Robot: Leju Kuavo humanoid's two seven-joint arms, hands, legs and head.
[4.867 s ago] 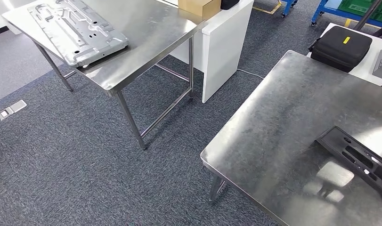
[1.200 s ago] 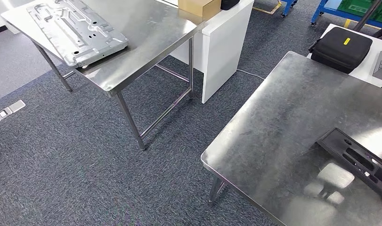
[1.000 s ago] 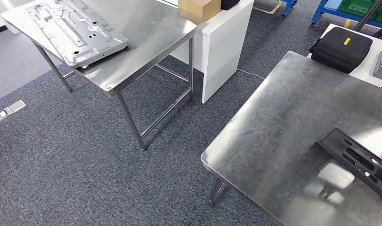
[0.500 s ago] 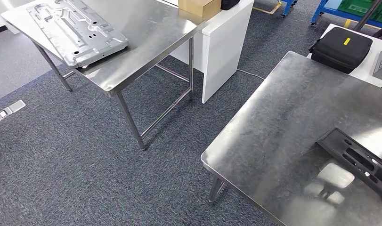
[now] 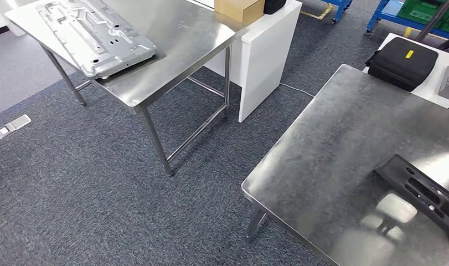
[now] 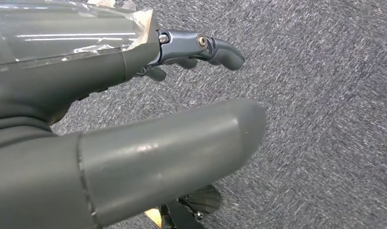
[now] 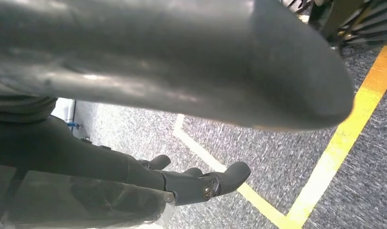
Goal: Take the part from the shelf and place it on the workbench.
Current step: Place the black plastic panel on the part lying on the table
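Left hand: the left hand (image 6: 134,119) hung beside the body over grey carpet (image 6: 325,95), thumb and dark fingers (image 6: 215,47) apart and grasping nothing.
Right hand: the right hand (image 7: 172,95) hung likewise, released and empty, above carpet crossed by a yellow floor line (image 7: 353,129).
Part, likely: the pressed silver metal plate (image 5: 94,33) lay flat on the far-left steel surface (image 5: 183,44), at that surface's left end. I judged this the thing to fetch, though no shelf as such could be seen.
Long axis: the plate ran from far left towards near right, one short end close to the surface's near edge.
Direction from the hands: forward and to the left, well apart from both, with open carpet between; neither hand was raised towards it.
Nearer arm: the left, by my judgement, since the plate lay on the left side of the scene.
Workbench, likely: the near-right steel surface (image 5: 333,166), already carrying a black slotted frame (image 5: 427,191) at its right.
Writing: none legible; the black case (image 5: 402,61) at far right bore a small yellow tag, too small to read, and the cardboard box (image 5: 238,8) showed no print.
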